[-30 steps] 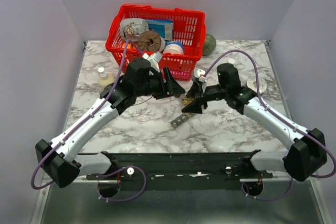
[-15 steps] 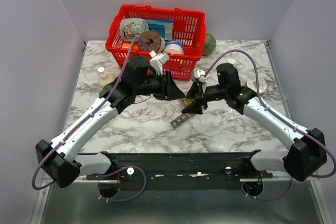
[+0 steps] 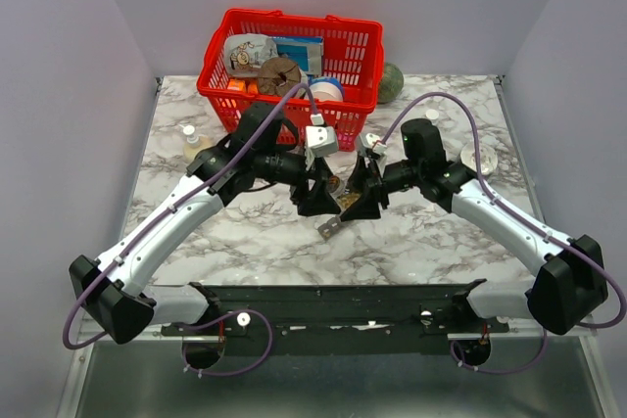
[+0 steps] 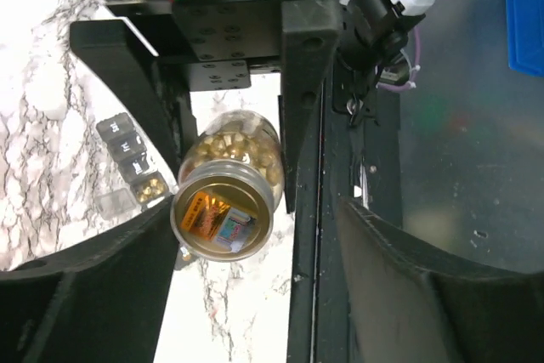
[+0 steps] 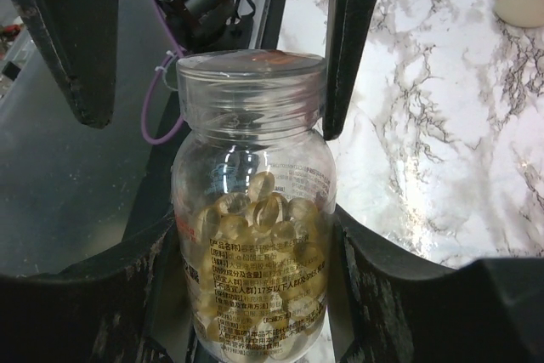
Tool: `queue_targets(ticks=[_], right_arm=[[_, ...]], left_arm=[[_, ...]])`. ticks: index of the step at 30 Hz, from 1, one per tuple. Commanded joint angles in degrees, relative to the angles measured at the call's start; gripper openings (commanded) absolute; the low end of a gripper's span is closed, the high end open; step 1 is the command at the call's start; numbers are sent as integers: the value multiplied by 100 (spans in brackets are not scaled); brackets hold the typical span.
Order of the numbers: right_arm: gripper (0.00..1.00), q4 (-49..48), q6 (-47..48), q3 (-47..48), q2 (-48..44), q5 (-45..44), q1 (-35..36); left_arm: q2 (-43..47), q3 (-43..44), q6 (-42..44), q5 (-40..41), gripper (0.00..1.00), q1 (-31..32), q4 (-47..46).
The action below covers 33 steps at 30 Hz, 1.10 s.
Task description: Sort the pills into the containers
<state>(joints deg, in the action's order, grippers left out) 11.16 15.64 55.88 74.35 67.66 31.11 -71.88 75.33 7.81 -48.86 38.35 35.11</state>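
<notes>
A clear pill bottle (image 5: 253,235) part full of golden pills is held between my right gripper's (image 5: 251,248) fingers, its clear top (image 5: 252,82) pointing at the left gripper. My left gripper (image 4: 255,210) stands open around that end. The bottle's round end (image 4: 223,214) lies close to its left finger (image 4: 85,295) and far from the other finger (image 4: 442,295). In the top view both grippers, left (image 3: 318,193) and right (image 3: 361,201), meet above the dark grey containers strip (image 3: 333,225). One compartment (image 4: 151,186) holds golden pills.
A red mesh basket (image 3: 294,17) full of items stands at the back. A small bottle (image 3: 193,140) sits at the left, a green ball (image 3: 391,80) behind the basket's right corner, and a white round object (image 3: 480,159) at the right.
The left arm has mainly turned its wrist beside the bottle in the right gripper. Its jaws narrowed, then widened. The right arm has barely moved.
</notes>
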Motion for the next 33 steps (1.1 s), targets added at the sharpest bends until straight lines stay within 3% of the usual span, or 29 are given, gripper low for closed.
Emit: queue_targets(ticks=[1,5,9,13,22,27,33], right_arm=[[0,-316,-79,116,10,81,-9],[1,-316,-70,116,-8,72,-9],[1,-316,-61,116,-25,37,-9],[1,-290,-26,116,-43,-86,-9],[1,-202,36,152,10,-358,-9],[1,-88,176,187,18,-543,0],[1,9,334,204,-17,-701,26]], left_arm=[[138,-114,55,-247,87,103,-195],[490,-413,-438,139,97,50,-426],[709,-624,-1236,500,99,-187,-627],[1017,-941,-2581,886,99,-416,-1286],[1606,-1381,-5534,2275,99,-416,-1709],[1431,-1170,-6256,2758,99,-223,-1490],[799,-740,-6371,3102,98,58,-1024]])
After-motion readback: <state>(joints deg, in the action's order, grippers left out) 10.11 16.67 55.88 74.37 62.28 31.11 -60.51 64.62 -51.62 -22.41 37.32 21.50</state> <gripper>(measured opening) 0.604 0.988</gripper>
